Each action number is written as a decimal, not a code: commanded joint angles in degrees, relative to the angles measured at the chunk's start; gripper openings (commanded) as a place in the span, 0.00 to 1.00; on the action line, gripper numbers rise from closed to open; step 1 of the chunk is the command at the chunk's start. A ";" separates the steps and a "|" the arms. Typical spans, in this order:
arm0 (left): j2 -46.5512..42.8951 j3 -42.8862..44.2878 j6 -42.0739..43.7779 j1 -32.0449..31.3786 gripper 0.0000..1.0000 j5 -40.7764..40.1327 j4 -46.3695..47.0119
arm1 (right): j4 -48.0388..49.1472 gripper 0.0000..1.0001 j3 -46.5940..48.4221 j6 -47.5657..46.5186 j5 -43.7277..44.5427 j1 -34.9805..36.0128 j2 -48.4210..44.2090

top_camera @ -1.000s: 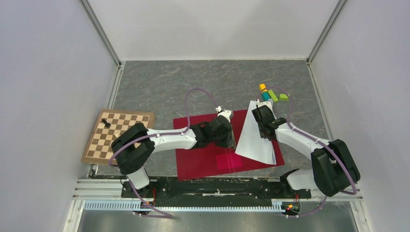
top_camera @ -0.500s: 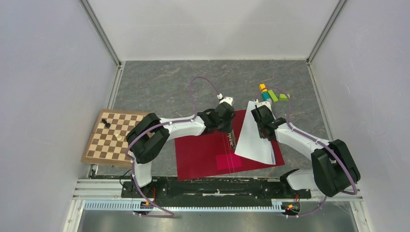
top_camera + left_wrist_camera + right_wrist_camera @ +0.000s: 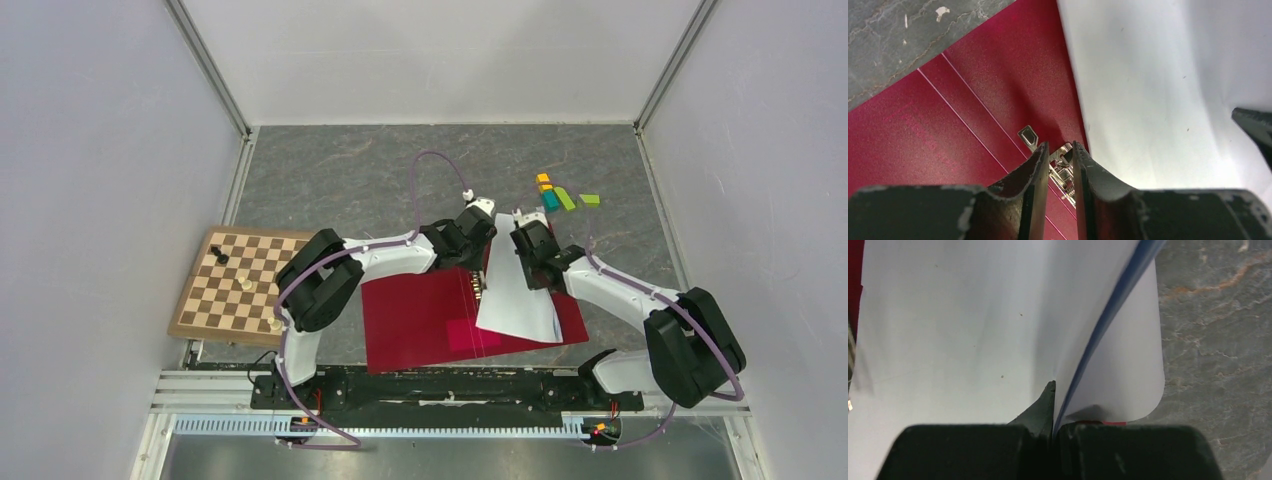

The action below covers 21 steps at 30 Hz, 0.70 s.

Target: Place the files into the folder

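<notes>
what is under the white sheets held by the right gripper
The open red folder, its metal clip showing left of the sheets. The folder's inside beneath them is hidden.

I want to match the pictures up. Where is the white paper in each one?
Top external: white paper centre-right, over the red folder's right half.
Left wrist: paper upper right.
Right wrist: paper fills most of the picture, pinched in the right gripper.
Shared landmark: the red folder under it.
</notes>
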 commanded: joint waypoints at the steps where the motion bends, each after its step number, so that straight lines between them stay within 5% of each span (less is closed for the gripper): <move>1: 2.26 1.75 6.55 0.80 0.31 -0.59 -4.55 | 1.69 0.00 1.36 0.98 -3.69 3.34 0.53; 11: -2.88 -4.00 9.06 2.10 0.28 3.28 -5.82 | 3.32 0.00 0.97 3.69 -9.98 11.96 1.51; 21: -9.03 -7.94 7.81 2.62 0.29 4.53 -6.53 | 0.84 0.00 -0.38 3.44 -0.72 13.35 1.23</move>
